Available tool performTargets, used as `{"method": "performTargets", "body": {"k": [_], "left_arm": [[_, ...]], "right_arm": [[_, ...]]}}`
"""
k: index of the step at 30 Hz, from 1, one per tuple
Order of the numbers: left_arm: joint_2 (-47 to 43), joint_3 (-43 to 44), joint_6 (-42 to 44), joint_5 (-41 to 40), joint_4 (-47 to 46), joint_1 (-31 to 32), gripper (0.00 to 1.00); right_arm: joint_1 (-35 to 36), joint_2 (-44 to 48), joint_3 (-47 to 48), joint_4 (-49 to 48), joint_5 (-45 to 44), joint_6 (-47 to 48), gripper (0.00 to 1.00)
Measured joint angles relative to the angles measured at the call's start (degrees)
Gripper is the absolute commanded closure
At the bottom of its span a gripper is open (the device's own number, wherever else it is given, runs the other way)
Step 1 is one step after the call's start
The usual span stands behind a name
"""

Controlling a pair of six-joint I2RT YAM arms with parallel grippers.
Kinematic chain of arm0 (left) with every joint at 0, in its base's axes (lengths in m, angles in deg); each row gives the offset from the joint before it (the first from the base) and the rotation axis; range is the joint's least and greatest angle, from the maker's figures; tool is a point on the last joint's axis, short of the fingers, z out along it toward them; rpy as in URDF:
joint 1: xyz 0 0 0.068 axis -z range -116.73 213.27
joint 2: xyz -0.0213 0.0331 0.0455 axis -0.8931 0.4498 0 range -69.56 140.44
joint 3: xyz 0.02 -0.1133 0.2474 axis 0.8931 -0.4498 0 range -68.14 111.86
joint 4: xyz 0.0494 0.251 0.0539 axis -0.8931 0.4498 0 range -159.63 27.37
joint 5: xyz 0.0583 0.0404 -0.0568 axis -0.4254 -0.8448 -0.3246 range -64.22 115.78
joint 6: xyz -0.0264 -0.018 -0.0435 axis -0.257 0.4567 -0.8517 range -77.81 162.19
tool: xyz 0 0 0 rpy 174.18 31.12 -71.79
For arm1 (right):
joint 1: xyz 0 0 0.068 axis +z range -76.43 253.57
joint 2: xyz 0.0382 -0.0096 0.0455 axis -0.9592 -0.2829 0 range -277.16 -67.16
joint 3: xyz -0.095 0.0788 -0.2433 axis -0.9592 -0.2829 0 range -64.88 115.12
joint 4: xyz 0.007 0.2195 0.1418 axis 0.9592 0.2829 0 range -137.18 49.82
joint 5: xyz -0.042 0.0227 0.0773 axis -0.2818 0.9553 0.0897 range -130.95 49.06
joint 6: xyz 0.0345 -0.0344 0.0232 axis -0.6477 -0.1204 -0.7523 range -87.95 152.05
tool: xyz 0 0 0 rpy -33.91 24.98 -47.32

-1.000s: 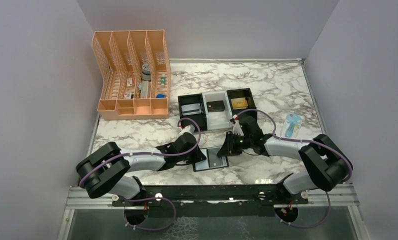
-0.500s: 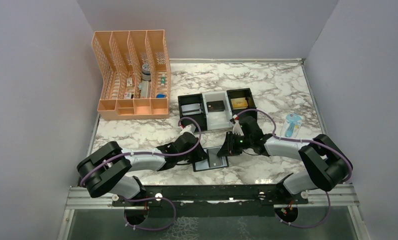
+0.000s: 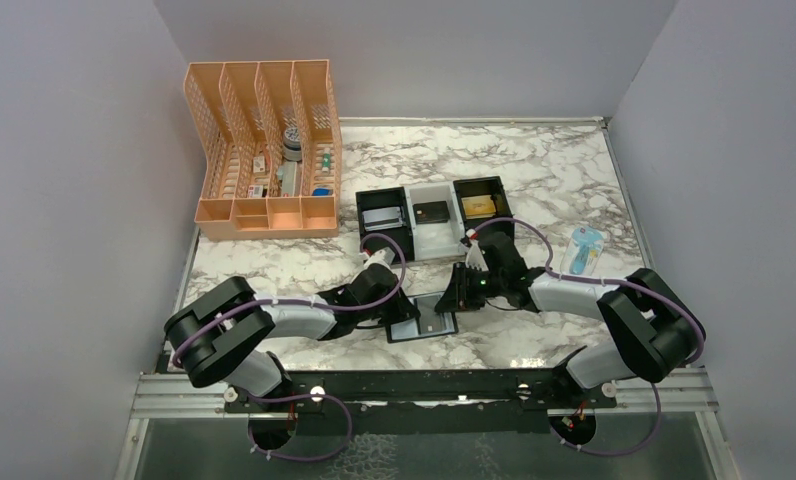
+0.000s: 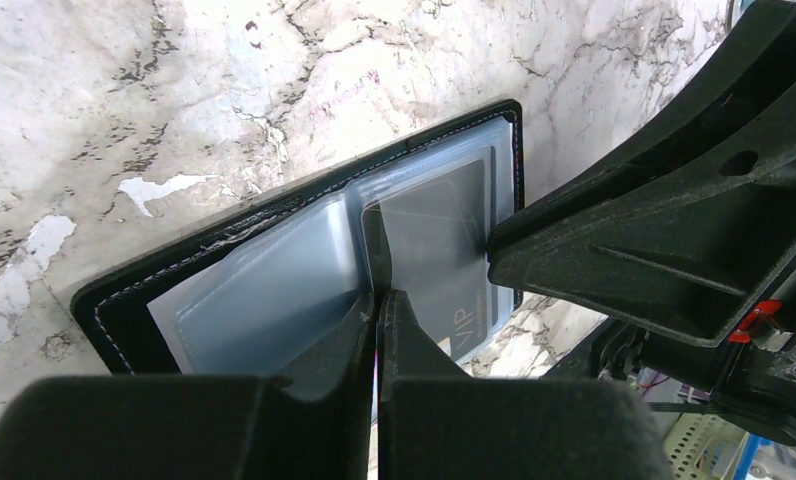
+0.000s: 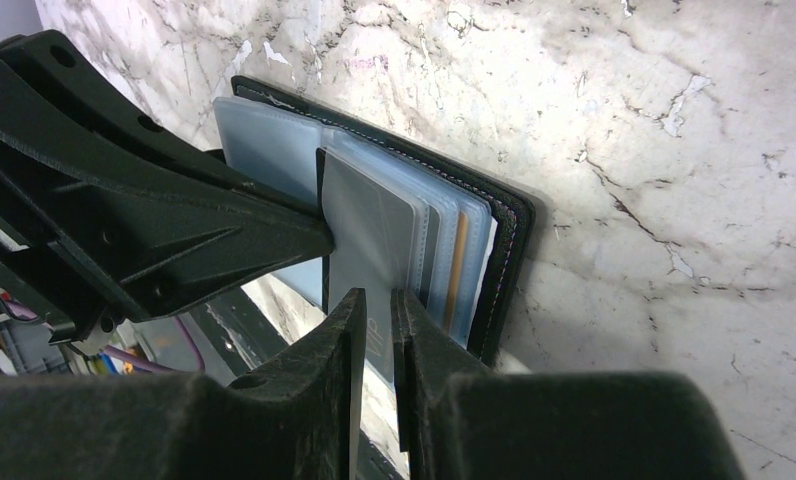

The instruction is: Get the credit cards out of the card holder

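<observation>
The card holder (image 3: 423, 319) lies open on the marble, blue-grey lining up, between both grippers. It also shows in the left wrist view (image 4: 264, 290) and the right wrist view (image 5: 509, 250). One clear sleeve stands up from it with a dark grey "VIP" credit card (image 4: 439, 250) inside. My left gripper (image 4: 377, 300) is shut at the sleeve's inner edge by the fold. My right gripper (image 5: 374, 305) is closed to a narrow gap around the grey card's (image 5: 369, 240) free end. More sleeves lie behind it, one with an orange card edge (image 5: 457, 260).
Three square trays stand behind: a black tray (image 3: 366, 228) with a light card, a white tray (image 3: 432, 243) with a dark card, a black tray (image 3: 502, 190) with a gold card. An orange mesh organiser (image 3: 264, 150) is at the back left, a blue packet (image 3: 584, 250) at right.
My left arm's elbow has shifted a little to the right. Both grippers stay at the open card holder.
</observation>
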Motion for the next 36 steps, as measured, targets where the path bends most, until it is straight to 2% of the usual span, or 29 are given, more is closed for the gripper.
{"method": "performTargets", "body": {"k": [12,21,36], "left_arm": [[-3.3,0.0,0.4,-1.4,5.4,0.0,1.0],[-3.4,0.0,0.5,-1.5,5.6,0.0,1.0],[-3.4,0.0,0.7,-1.5,5.5,0.0,1.0]], "right_arm": [[0.1,-0.5,0.3,-0.3,-0.2,-0.1,0.83],[0.1,-0.5,0.6,0.3,-0.3,0.0,0.83],[0.1,2.2,3.5,5.9,0.4,4.0,0.76]]}}
